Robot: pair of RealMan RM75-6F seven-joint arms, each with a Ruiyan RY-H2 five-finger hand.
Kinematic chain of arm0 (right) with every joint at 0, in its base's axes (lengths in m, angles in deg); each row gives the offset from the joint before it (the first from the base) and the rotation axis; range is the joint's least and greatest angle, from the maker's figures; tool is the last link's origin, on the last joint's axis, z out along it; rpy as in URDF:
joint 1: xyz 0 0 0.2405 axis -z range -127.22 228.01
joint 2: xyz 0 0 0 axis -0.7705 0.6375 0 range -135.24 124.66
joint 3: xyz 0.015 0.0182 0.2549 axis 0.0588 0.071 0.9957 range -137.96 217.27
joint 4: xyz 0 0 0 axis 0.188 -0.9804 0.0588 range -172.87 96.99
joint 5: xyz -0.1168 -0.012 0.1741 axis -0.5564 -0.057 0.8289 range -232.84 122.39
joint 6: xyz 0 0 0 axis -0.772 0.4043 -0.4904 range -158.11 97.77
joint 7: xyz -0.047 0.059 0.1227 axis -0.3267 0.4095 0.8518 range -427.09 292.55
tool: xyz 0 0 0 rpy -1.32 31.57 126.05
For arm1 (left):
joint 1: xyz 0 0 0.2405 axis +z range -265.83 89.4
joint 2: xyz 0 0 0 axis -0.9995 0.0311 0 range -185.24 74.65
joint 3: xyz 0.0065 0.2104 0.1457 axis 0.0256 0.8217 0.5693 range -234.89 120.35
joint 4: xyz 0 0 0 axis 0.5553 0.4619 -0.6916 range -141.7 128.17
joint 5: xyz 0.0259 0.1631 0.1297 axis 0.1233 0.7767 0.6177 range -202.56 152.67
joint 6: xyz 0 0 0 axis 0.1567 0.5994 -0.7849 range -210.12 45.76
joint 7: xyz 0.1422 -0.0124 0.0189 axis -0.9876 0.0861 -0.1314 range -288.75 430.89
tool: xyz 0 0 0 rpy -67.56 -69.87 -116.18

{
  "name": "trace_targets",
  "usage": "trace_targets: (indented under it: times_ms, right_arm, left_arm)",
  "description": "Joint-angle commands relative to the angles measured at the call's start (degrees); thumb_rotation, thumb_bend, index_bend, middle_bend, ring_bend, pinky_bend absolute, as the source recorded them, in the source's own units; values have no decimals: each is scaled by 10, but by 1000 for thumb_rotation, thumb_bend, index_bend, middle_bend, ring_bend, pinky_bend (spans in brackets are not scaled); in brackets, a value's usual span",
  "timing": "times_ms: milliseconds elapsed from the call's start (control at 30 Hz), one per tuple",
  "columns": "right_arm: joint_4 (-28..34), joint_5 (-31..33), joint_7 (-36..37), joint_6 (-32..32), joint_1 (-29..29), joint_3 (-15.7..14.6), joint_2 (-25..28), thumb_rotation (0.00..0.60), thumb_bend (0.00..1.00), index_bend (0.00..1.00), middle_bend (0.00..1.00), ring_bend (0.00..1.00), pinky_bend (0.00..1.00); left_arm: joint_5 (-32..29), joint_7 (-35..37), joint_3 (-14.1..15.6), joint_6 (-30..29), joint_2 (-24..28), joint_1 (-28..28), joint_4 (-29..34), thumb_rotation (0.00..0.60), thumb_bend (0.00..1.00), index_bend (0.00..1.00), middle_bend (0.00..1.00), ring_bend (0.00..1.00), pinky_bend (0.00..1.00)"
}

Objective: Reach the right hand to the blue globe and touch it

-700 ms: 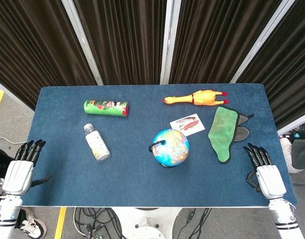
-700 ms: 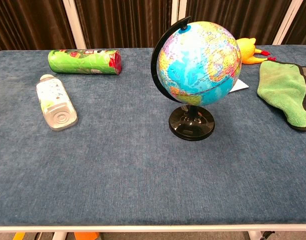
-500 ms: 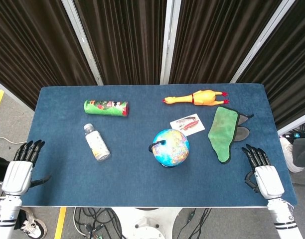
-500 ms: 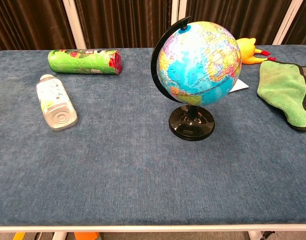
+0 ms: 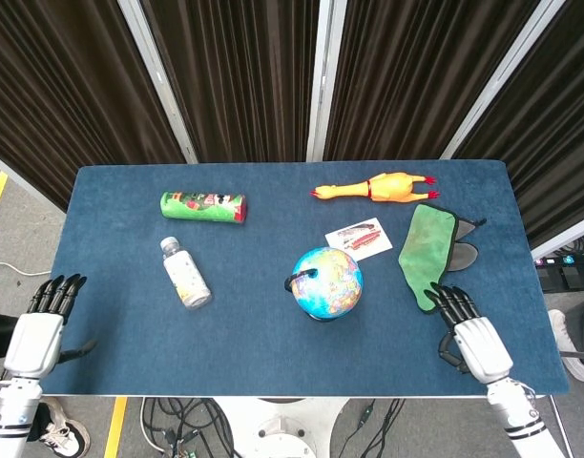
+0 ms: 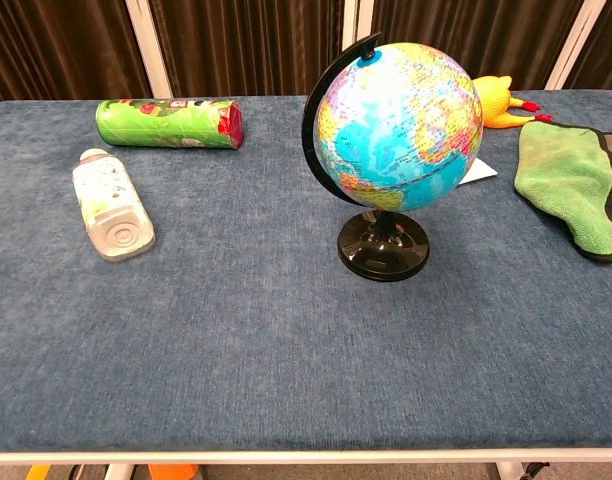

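Note:
The blue globe (image 5: 328, 282) stands upright on its black base near the middle of the table; the chest view shows the globe (image 6: 400, 125) large and close. My right hand (image 5: 469, 334) hovers over the table's front right part, fingers spread and holding nothing, well to the right of the globe and apart from it. My left hand (image 5: 39, 324) stays off the table's front left corner, fingers extended and empty. Neither hand appears in the chest view.
A green cloth (image 5: 427, 250) over a dark object lies just beyond my right hand. A rubber chicken (image 5: 378, 186), a card (image 5: 359, 239), a green can (image 5: 203, 205) and a lying bottle (image 5: 185, 274) sit on the blue table (image 5: 130, 334).
My right hand has moved left over the table toward the globe. My left hand has barely moved.

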Motion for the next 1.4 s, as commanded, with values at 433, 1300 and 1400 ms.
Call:
trace_targets:
  times_ms: [433, 1300, 1400]
  right_arm:
    - [50, -40, 25, -34, -70, 17, -15, 394, 993, 0, 0, 0, 0]
    - [19, 16, 41, -112, -143, 41, -50, 394, 999, 0, 0, 0, 0]
    - [17, 29, 40, -126, -154, 49, -51, 394, 999, 0, 0, 0, 0]
  left_arm:
    - [-1, 15, 2, 12, -5, -4, -15, 600, 0, 60, 53, 0, 83]
    - [-4, 35, 2, 11, -4, -1, -30, 600, 0, 60, 53, 0, 83]
    - [-4, 38, 2, 11, -4, -1, -32, 600, 0, 60, 53, 0, 83]
